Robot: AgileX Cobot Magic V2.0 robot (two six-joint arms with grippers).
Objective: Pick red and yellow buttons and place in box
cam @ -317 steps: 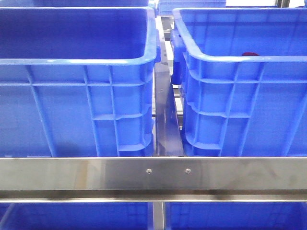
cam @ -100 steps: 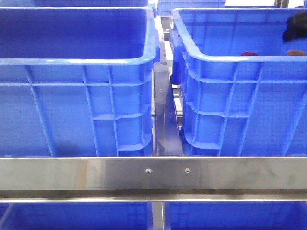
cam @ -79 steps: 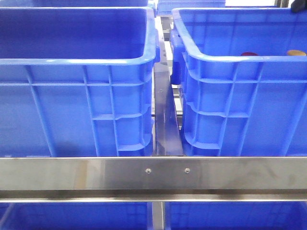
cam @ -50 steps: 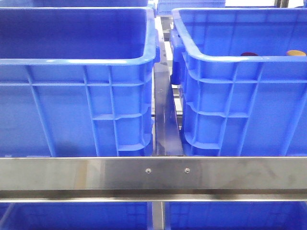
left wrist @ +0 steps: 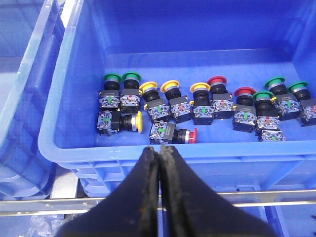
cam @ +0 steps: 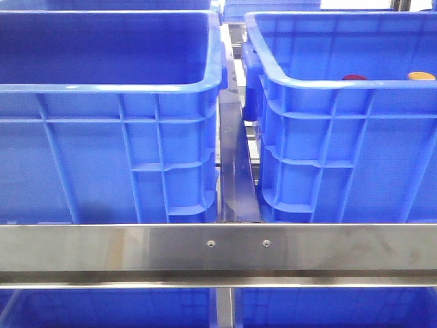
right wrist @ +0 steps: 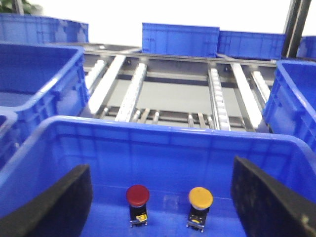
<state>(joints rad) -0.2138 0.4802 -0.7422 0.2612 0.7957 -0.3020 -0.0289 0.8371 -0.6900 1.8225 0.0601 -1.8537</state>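
A red button (right wrist: 138, 195) and a yellow button (right wrist: 200, 198) stand upright side by side on the floor of the box (right wrist: 163, 124), a deep blue crate. In the front view only their caps show over the near rim of the right-hand box (cam: 321, 83): the red button (cam: 354, 77) and the yellow button (cam: 421, 76). My right gripper (right wrist: 160, 170) is open, pulled back from the two buttons, with nothing between its fingers. My left gripper (left wrist: 159, 150) is shut and empty, just outside the near wall of another crate (left wrist: 54, 143) holding several push buttons.
The left crate (cam: 109, 87) in the front view shows no contents. A steel rail (cam: 218, 247) runs across in front of both crates, with a narrow gap between them. Roller conveyor tracks (right wrist: 217, 98) and more blue crates (right wrist: 180, 38) lie beyond the box.
At first only the red cap showed in the right crate. Later a dark gripper hung over its right end by the yellow cap; it has since left the front view.
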